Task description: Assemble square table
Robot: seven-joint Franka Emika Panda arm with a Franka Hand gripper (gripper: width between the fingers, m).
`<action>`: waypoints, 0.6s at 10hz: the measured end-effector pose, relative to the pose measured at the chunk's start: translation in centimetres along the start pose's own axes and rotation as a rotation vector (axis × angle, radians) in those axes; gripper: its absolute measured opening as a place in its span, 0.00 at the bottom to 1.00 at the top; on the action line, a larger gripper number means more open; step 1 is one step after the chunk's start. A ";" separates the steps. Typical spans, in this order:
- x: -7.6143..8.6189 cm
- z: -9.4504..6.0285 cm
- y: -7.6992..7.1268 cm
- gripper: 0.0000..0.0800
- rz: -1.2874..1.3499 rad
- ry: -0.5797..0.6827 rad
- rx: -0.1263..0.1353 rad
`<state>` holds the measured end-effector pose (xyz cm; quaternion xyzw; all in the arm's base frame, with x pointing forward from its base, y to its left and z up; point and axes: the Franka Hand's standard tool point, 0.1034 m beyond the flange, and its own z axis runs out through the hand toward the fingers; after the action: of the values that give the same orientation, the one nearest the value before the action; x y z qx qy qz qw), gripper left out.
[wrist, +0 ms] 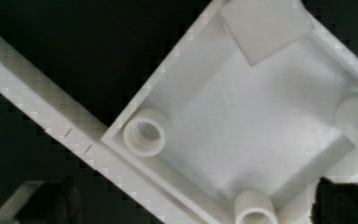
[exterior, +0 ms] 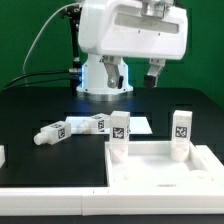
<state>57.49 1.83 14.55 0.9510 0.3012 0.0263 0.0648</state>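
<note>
Besides its rim, the square white panel (exterior: pixel 160 175) has round sockets.

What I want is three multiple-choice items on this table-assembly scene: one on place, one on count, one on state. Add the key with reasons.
1. Where do the two upright legs stand?
A. On the square panel, at its corners toward the arm's base
B. Off the panel, lying down
C. Up in the air, carried

2. How many loose legs lie on their sides on the black table?
A. None
B. Two
C. Four

3. What is the state of the gripper?
A. Shut on a leg
B. Shut, empty
C. Open, empty

Key:
1 A: in the exterior view, both stand upright at the panel's far edge.
2 B: two lie side by side at the exterior view's left of the panel.
3 C: it hangs high above the parts, with nothing between its fingers.
</note>
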 end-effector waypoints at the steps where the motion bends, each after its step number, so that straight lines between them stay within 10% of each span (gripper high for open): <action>1: 0.0 0.0 0.0 0.81 0.054 0.000 0.001; 3: -1.4 0.3 -0.2 0.81 0.258 0.005 0.017; 6: -8.2 0.8 -1.2 0.81 0.592 -0.012 0.065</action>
<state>50.16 -2.01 13.52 0.9992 0.0113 0.0288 0.0254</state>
